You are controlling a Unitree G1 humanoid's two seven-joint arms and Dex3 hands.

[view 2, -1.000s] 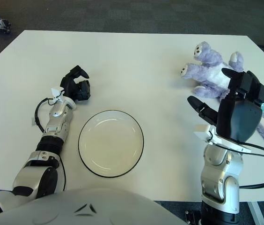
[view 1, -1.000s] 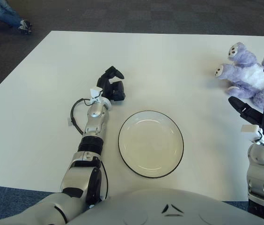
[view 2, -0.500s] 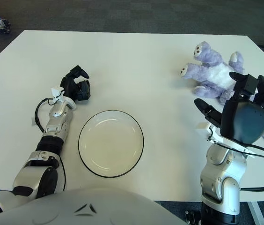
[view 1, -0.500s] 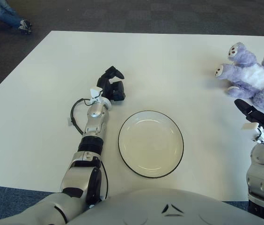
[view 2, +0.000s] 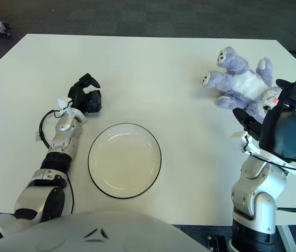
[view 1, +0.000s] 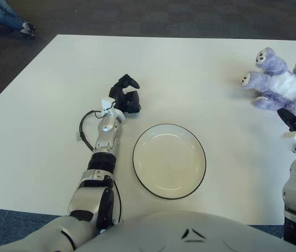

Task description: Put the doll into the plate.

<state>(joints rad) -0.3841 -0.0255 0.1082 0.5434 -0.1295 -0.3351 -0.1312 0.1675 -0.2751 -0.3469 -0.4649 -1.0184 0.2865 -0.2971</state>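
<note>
Bench: white, fills most of both views; dark carpet shows beyond its far edge.
Right arm: rises from the near right corner of the bench, silver forearm upright, the dark hand at its top.
Left arm: stretches from the near left across the bench toward the far side, silver links with a black cable looped beside the wrist.
Doll: purple and white plush at the far right of the bench, lying on its back, limbs spread, its face toward the near right. It lies on the bench surface, well apart from the plate.
Plate: round, cream inside with a thin dark rim, in the near middle of the bench, nothing in it. It sits just right of the left forearm.
Right hand: raised at the near right side of the doll, back of the hand toward the camera, fingers spread and extended, holding nothing. One dark finger points left; the others overlap the doll's near edge in the view, and whether they touch it cannot be told.
Left hand: shows to the far left of the plate, fingers curled in, nothing between them.
</note>
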